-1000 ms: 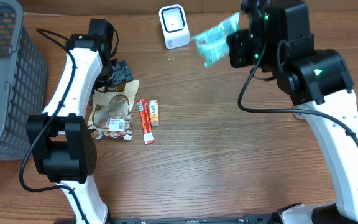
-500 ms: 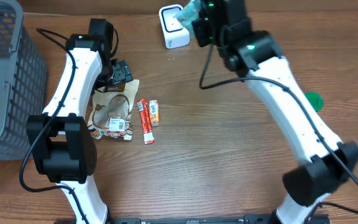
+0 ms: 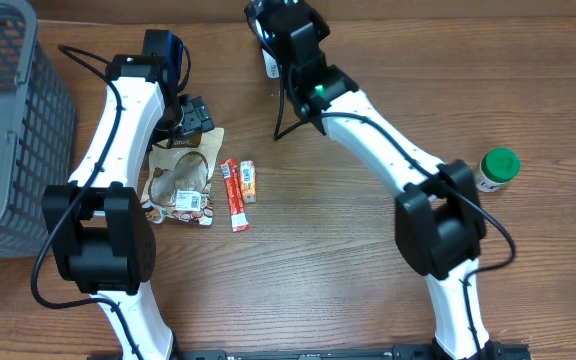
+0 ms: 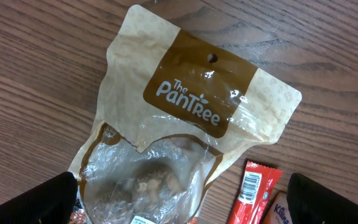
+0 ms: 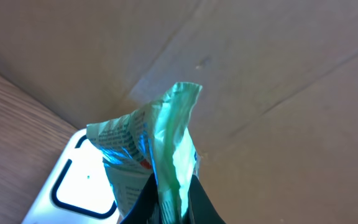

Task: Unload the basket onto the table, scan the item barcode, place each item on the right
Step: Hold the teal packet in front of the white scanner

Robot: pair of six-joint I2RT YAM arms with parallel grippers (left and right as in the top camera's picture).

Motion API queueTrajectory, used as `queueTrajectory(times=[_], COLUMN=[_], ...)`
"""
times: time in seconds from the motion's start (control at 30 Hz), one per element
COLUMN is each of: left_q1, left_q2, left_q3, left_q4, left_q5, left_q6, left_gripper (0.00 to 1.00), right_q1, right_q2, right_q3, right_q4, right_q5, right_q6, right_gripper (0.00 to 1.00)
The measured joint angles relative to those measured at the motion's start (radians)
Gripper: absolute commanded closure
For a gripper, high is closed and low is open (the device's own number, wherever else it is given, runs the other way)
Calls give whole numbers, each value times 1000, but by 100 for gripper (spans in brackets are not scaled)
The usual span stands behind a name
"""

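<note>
The right claw (image 5: 166, 202) pinches a crumpled green packet (image 5: 157, 143) by its lower edge, close to the white scanner (image 5: 82, 186) at its eight o'clock: the presenting step, I judge. Next the barcode must be turned to face the scanner; the packet's print is unreadable. The left claw (image 4: 185, 202), spread wide, hovers over a pouch (image 4: 191, 106) reading "The PanTree".

Tan snack pouch (image 4: 185, 106) with a brown label reading "The PanTree", red bar wrapper (image 4: 252, 190) bearing a barcode — digits illegible, green packet (image 5: 157, 143) print — too blurred to read
</note>
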Motion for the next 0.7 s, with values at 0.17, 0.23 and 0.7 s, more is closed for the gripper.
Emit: queueTrajectory(times=[0.17, 0.23, 0.7], left_q1=[0, 0, 0], left_q2=[0, 0, 0], left_q3=[0, 0, 0], left_q4=[0, 0, 0], left_q5=[0, 0, 0], left_q6=[0, 0, 0], left_gripper=[0, 0, 0], right_q1=[-1, -2, -6], right_q2=[95, 117, 203], right_q3=[0, 0, 0], right_q4=[185, 245, 341], right_q5=[65, 80, 109], right_q6=[-53, -79, -322], right_gripper=[96, 96, 96])
